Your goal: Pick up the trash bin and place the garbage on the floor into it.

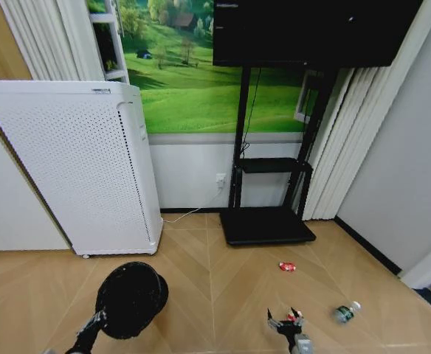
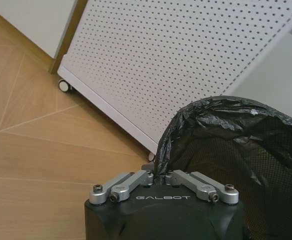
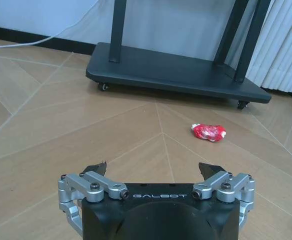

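parquet floor (image 1: 223, 273): left gripper (image 2: 161, 176) pinches trash bin (image 1: 132, 299) rim.

The left gripper (image 2: 160, 176) is closed on the near rim of the trash bin (image 2: 236, 150), its linkages drawn together where the glossy black bag folds over the edge. The bin's open mouth shows a dark mesh wall inside the crinkled liner. Behind it stands the white perforated appliance (image 2: 176, 60), one small caster (image 2: 64, 86) resting on the tan chevron floor (image 2: 36, 155), with a pale wall panel (image 2: 31, 20) beyond
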Controlling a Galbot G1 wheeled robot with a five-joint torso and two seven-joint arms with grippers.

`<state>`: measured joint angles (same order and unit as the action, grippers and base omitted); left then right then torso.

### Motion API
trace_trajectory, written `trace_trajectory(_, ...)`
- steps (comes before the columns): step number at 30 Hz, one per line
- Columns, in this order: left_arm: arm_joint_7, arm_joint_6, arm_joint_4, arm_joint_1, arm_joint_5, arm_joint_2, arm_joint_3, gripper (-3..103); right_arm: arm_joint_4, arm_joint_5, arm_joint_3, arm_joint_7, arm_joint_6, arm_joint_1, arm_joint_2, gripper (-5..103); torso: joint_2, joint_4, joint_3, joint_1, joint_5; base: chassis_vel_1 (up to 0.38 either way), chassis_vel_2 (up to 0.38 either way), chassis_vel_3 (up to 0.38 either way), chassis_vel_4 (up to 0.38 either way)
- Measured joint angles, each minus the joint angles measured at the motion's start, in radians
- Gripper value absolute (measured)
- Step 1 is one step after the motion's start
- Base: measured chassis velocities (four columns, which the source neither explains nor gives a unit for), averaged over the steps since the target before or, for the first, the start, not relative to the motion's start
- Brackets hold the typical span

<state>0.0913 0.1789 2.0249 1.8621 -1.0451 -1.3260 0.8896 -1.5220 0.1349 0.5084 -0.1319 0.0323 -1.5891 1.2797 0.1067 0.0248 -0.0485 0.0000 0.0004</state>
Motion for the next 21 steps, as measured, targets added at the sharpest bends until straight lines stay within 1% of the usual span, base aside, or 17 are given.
trace_trajectory(1, 0.000, 0.000, 0.000, 0.000, 0.000, 0.000, 0.000, 3, 0.000, 0.000, 0.000, 0.000, 0.000, 0.000, 0.000, 100, 0.000, 0.0000, 0.000, 0.000, 0.0000, 0.000, 0.000, 0.000, 0.000)
trace_trajectory(4, 0.065, 0.065, -0.020, -0.013, -0.043, 0.021, 0.019, 3, 0.009, 0.016, 0.011, 0.000, 0.000, -0.003, -0.016, 100, 0.000, -0.0001, 0.000, 0.000, -0.0003, 0.000, 0.000, 0.000, 0.000)
trace_trajectory(5, 0.065, 0.065, -0.020, -0.013, -0.043, 0.021, 0.019, 3, 0.009, 0.016, 0.011, 0.000, 0.000, -0.003, -0.016, 100, 0.000, -0.0001, 0.000, 0.000, -0.0003, 0.000, 0.000, 0.000, 0.000)
trace_trajectory(7, 0.110, 0.084, -0.035, -0.028, -0.048, 0.022, 0.015, 3, 0.007, 0.019, 0.016, 0.009, 0.000, -0.010, -0.020, 100, 0.000, -0.0001, 0.000, 0.000, -0.0004, 0.000, 0.000, 0.000, 0.000)
trace_trajectory(8, 0.110, 0.084, -0.035, -0.028, -0.048, 0.022, 0.015, 3, 0.007, 0.019, 0.016, 0.009, 0.000, -0.010, -0.020, 100, 0.000, -0.0001, 0.000, 0.000, -0.0004, 0.000, 0.000, 0.000, 0.000)
trace_trajectory(10, 0.136, 0.090, -0.044, -0.038, -0.042, 0.021, 0.009, 3, 0.005, 0.019, 0.018, 0.014, 0.000, -0.012, -0.021, 100, 0.000, 0.0001, 0.000, 0.000, -0.0005, 0.000, 0.000, 0.000, 0.000)
trace_trajectory(13, 0.149, 0.098, -0.048, -0.042, -0.023, 0.018, 0.002, 3, 0.003, 0.020, 0.019, 0.016, 0.001, -0.013, -0.022, 100, 0.000, 0.0001, 0.000, 0.000, -0.0006, 0.000, 0.000, 0.000, 0.000)
trace_trajectory(15, 0.147, 0.111, -0.046, -0.032, 0.021, 0.011, -0.008, 3, 0.002, 0.020, 0.017, 0.019, 0.002, -0.011, -0.023, 100, 0.000, 0.0000, 0.000, 0.000, -0.0005, -0.047, -0.070, 0.044, 0.031)
trace_trajectory(21, 0.131, 0.112, -0.047, -0.027, 0.027, 0.010, -0.001, 3, 0.008, 0.019, 0.009, 0.019, 0.002, -0.002, -0.024, 100, 0.000, 0.0000, 0.000, 0.000, -0.0003, -0.116, -0.123, 0.114, 0.112)
